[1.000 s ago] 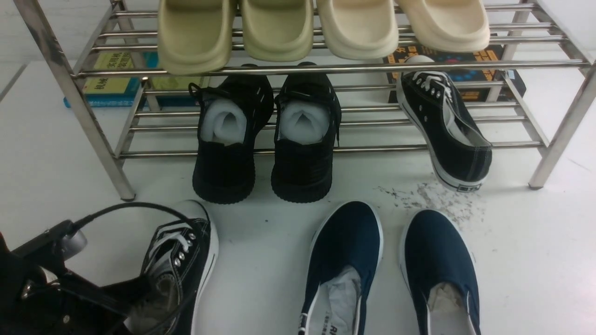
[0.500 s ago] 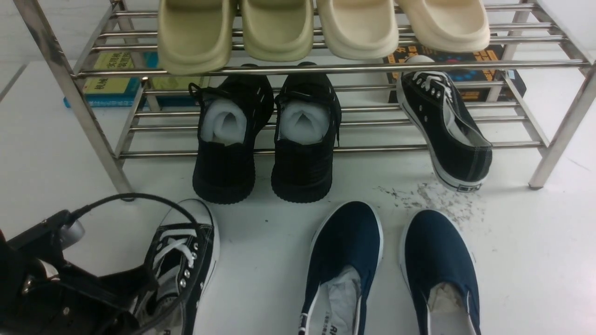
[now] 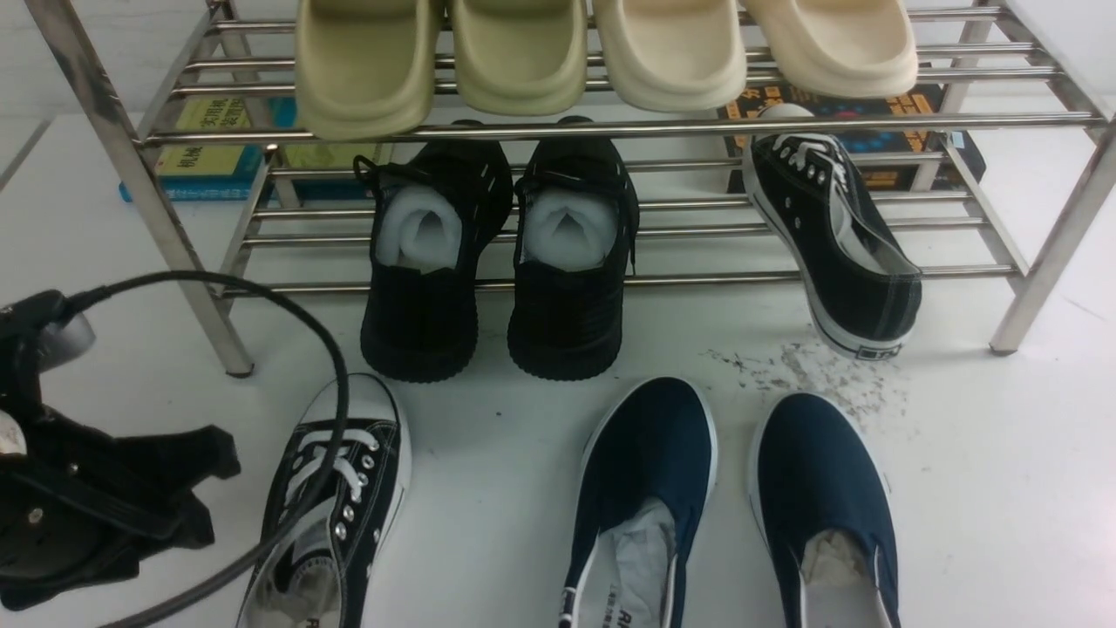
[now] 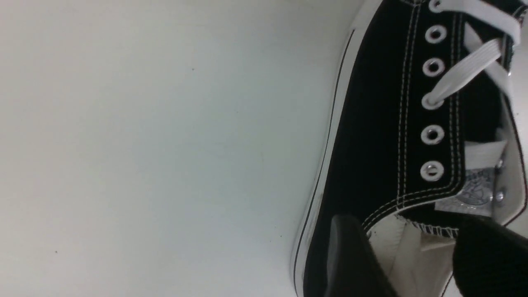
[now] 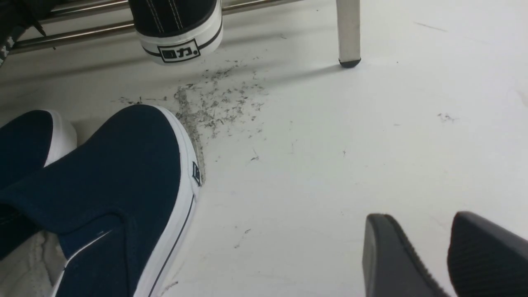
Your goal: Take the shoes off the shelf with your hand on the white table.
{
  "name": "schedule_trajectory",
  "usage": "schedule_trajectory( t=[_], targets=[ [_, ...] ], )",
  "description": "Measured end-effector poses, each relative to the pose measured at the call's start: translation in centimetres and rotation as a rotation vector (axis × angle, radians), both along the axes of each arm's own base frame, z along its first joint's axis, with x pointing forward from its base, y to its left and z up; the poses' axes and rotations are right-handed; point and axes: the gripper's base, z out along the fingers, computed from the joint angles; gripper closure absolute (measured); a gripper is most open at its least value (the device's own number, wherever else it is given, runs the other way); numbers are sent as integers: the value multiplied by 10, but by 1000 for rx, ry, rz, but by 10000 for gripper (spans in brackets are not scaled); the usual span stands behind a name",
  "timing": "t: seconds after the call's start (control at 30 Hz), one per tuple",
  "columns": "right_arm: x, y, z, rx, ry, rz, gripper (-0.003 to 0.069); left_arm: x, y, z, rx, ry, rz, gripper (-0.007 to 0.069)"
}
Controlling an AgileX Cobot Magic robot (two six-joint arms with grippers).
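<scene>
Front view: the near sneaker (image 3: 336, 506) lies on the worktop (image 3: 506, 419), with the left gripper (image 3: 214, 493) just beside it, jaws wide and empty. The far sneaker (image 3: 837, 235) leans on the shelf (image 3: 697, 279). Left wrist view: its fingers (image 4: 350, 260) frame the near sneaker's collar. Right wrist view: the right gripper (image 5: 429, 227) is parted and empty.

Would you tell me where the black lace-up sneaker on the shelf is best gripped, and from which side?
Grip the sneaker by its ankle-opening rim near the heel, coming from the front, perhaps one finger inside. The heel juts over the front rail of the shelf toward the robot; the toe sits under the upper tier.
</scene>
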Motion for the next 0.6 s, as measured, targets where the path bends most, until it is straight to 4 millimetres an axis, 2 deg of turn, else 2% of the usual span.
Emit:
schedule_trajectory(
  t=[0.5,0.57,0.6],
  targets=[
    [1,0,1,-1,-20,-5,422,-3,2,3,23,-9,-4,256],
    [2,2,2,142,-51,-23,422,-3,2,3,24,-8,-4,256],
    [3,4,3,294,-69,-37,422,-3,3,3,27,-5,-5,256]
  ],
)
